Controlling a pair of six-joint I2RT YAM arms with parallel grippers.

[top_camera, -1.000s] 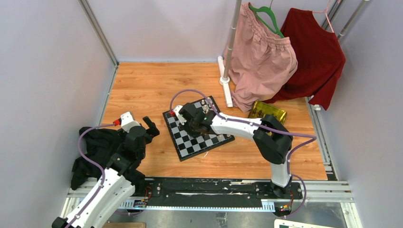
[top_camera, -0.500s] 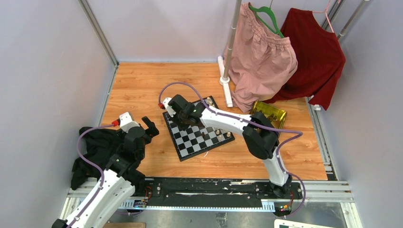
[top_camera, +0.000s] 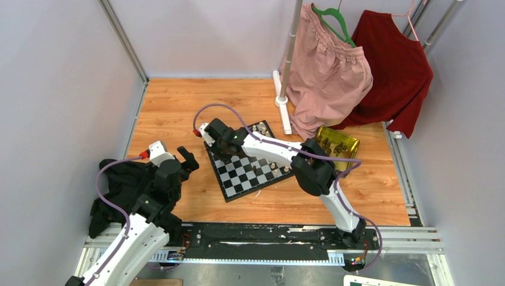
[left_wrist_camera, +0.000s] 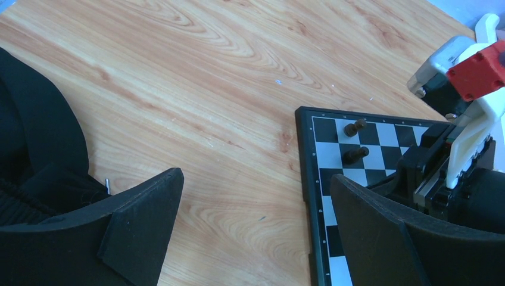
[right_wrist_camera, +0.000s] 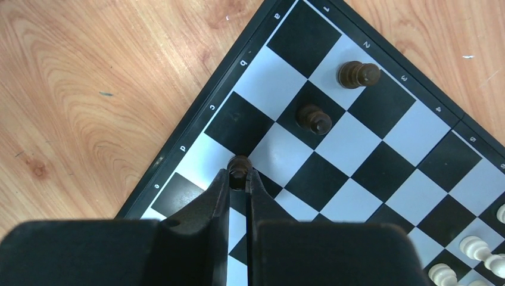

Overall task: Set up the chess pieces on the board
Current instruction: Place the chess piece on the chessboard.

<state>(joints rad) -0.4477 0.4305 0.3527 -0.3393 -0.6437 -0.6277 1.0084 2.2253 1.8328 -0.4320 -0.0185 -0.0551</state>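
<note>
The board (top_camera: 257, 173) lies tilted on the wooden table; it also shows in the right wrist view (right_wrist_camera: 381, 161) and the left wrist view (left_wrist_camera: 321, 196). My right gripper (right_wrist_camera: 239, 176) is shut on a dark chess piece (right_wrist_camera: 239, 168), held over the board's far left corner squares. Two more dark pieces (right_wrist_camera: 314, 118) (right_wrist_camera: 357, 74) stand on squares nearby; they also show in the left wrist view (left_wrist_camera: 355, 154). My left gripper (left_wrist_camera: 256, 202) (top_camera: 178, 164) is open and empty, over bare wood just left of the board.
Cream-white pieces (right_wrist_camera: 470, 247) stand along the board's right edge. A gold tray (top_camera: 337, 143) holding pieces sits right of the board. Black cloth (top_camera: 119, 185) lies at the left. A white rack post (top_camera: 284, 89) and hanging clothes (top_camera: 333, 65) stand behind.
My right gripper has moved left and farther across the board to its far left corner, carrying the dark piece. The left arm has stayed still.
</note>
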